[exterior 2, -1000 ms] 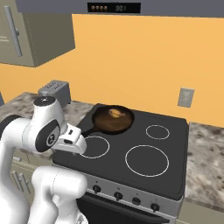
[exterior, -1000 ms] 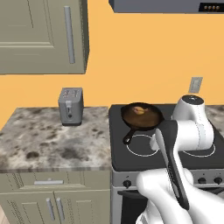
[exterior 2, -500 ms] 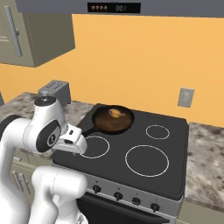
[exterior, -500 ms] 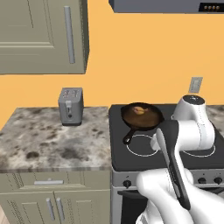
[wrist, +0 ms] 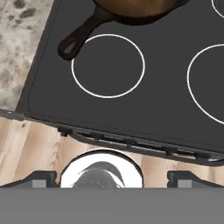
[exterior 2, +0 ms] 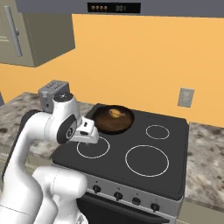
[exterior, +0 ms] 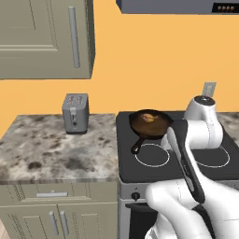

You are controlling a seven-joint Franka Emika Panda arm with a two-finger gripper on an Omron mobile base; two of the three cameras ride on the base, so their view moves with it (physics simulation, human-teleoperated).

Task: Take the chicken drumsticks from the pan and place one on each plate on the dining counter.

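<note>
The black pan (exterior: 148,125) sits on the stove's back left burner, its short handle (wrist: 78,37) pointing toward the front left. Golden-brown chicken drumsticks (exterior 2: 115,113) lie inside it as one lump (exterior: 148,117); I cannot tell two pieces apart. My gripper (wrist: 112,177) hangs over the stove's front edge, near the front left burner ring (wrist: 108,65), pointing down. Its fingertips (wrist: 41,177) stand wide apart, open, with nothing between them. From the right base view the hand (exterior 2: 87,131) is in front of the pan, apart from it. The plates and the dining counter are out of view.
A silver toaster (exterior: 75,113) stands on the narrow marble counter (exterior: 51,149) left of the black stove (exterior 2: 144,162). More marble counter (exterior 2: 205,148) lies to the stove's right. Wall cabinets (exterior: 42,37) and a range hood (exterior 2: 113,6) hang above.
</note>
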